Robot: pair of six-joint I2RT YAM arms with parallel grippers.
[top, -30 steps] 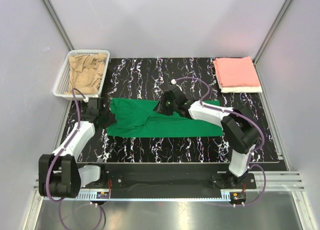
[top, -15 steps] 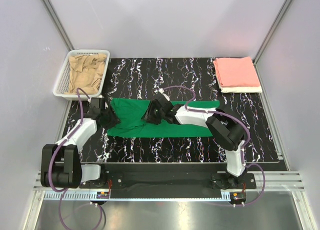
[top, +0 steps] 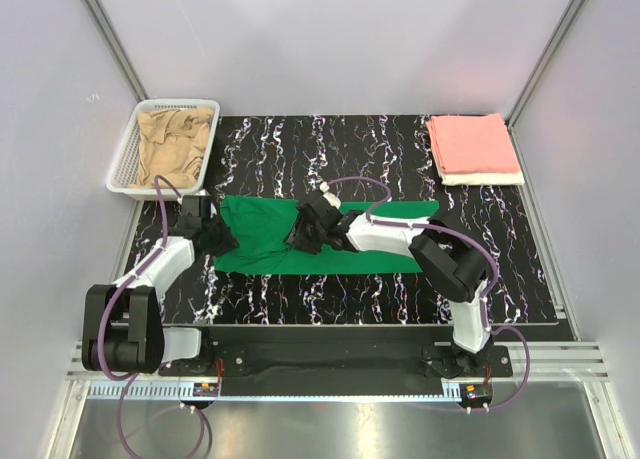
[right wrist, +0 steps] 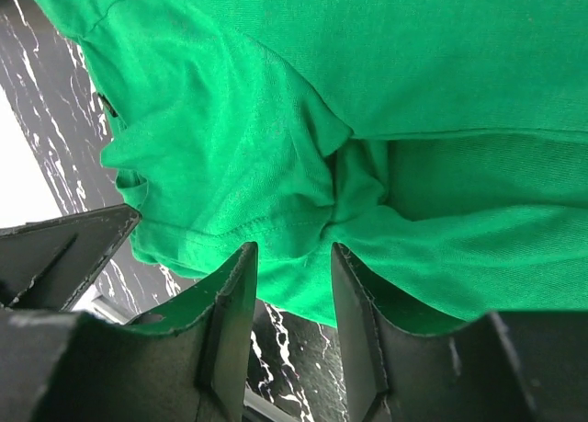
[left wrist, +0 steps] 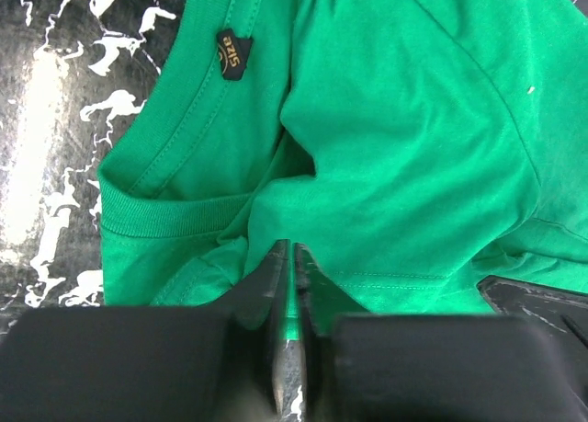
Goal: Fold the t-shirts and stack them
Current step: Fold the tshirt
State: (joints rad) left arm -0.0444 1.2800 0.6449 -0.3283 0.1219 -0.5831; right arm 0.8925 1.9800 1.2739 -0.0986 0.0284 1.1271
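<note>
The green t-shirt (top: 370, 241) lies lengthwise across the middle of the black marbled mat; its collar and size label (left wrist: 233, 54) show in the left wrist view. My left gripper (top: 215, 237) (left wrist: 292, 247) sits at the shirt's left end, jaws pressed together on the cloth's edge. My right gripper (top: 303, 234) (right wrist: 292, 252) is over the shirt's middle, open, with a bunched hem (right wrist: 303, 211) between its fingertips. A folded pink t-shirt (top: 472, 144) rests on a folded white one (top: 485, 178) at the back right. A crumpled tan t-shirt (top: 175, 144) fills the basket.
The white mesh basket (top: 122, 164) stands at the back left corner, on the mat. Bare mat (top: 330, 139) lies behind the green shirt and a strip of it (top: 330, 294) in front. Grey walls close in on three sides.
My left gripper has gone from open to shut on the shirt's left edge. The right gripper has slid left along the shirt.
</note>
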